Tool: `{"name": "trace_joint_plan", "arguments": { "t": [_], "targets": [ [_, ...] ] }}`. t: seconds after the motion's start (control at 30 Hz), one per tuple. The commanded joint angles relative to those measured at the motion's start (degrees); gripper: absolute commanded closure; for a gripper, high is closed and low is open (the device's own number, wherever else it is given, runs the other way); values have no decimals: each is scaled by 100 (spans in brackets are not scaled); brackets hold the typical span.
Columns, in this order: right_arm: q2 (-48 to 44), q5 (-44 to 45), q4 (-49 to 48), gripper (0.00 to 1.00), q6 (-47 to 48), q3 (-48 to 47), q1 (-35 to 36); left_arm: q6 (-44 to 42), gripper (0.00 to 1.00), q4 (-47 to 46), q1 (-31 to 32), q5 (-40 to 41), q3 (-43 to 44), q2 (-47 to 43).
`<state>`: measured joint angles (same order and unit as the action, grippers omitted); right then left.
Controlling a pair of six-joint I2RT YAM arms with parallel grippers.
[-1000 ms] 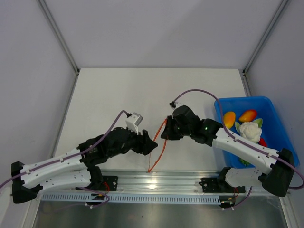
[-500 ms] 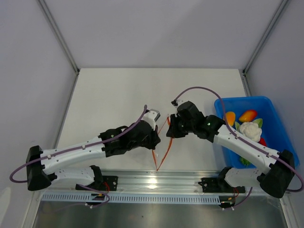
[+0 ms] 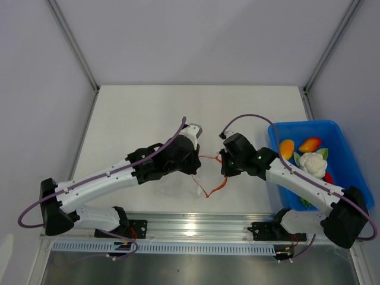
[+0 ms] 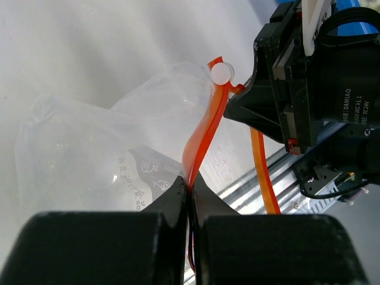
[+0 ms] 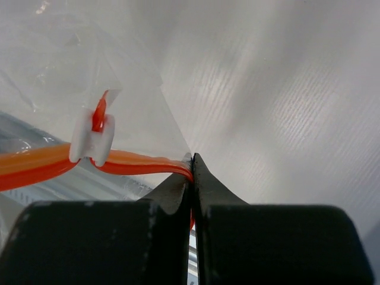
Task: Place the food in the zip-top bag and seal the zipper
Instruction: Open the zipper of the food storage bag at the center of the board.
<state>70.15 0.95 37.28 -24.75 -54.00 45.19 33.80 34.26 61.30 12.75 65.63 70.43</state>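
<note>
The clear zip-top bag [image 4: 83, 148] hangs between my two grippers just above the table. In the left wrist view my left gripper [image 4: 190, 185] is shut on the orange-red zipper [image 4: 205, 133] below its white slider [image 4: 220, 72]. My right gripper [image 5: 191, 161] is shut on the zipper [image 5: 136, 161] right beside the slider [image 5: 91, 139]. From above, the zipper [image 3: 209, 193] sags in a loop between the left gripper [image 3: 197, 167] and the right gripper [image 3: 224, 170]. The food lies in the blue bin: an orange-yellow fruit [image 3: 287, 148], a white round vegetable [image 3: 312, 163] and a red chili [image 3: 328, 177].
The blue bin [image 3: 338, 133] stands at the table's right edge, behind my right arm. A metal rail [image 3: 196, 228] runs along the near edge under the bag. Grey walls enclose the table at the back and sides.
My left gripper moved right to the bag's mouth and shut on the zipper. The zipper went from a narrow, pointed loop to a wider one. The right gripper shifted slightly right.
</note>
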Motion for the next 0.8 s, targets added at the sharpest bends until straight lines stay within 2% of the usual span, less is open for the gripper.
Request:
{"name": "trace_joint_plan", "arguments": {
  "t": [0.0,0.23,0.37,0.47,0.5,0.63,0.77],
  "targets": [
    [-133,432,43,100,129,135,-19,-207,99,-104,-48,-256,187,49],
    [-273,459,69,98,-38,267,-19,-234,99,-437,-57,-467,-260,-135],
    [-546,388,-45,91,-56,302,51,-172,99,-666,-65,-467,-585,-153],
    [-669,485,121,66,-117,171,86,-172,99,-754,-126,-353,-656,-74],
    [-661,546,200,53,-135,57,87,-198,99,-815,-144,-335,-665,-65],
    [-494,958,806,37,-135,-356,95,-190,99,-1070,-258,-212,-727,-4],
    [-615,1397,1342,1,-363,-796,122,-286,99,-1106,-329,-308,-472,295]
  ]
}}
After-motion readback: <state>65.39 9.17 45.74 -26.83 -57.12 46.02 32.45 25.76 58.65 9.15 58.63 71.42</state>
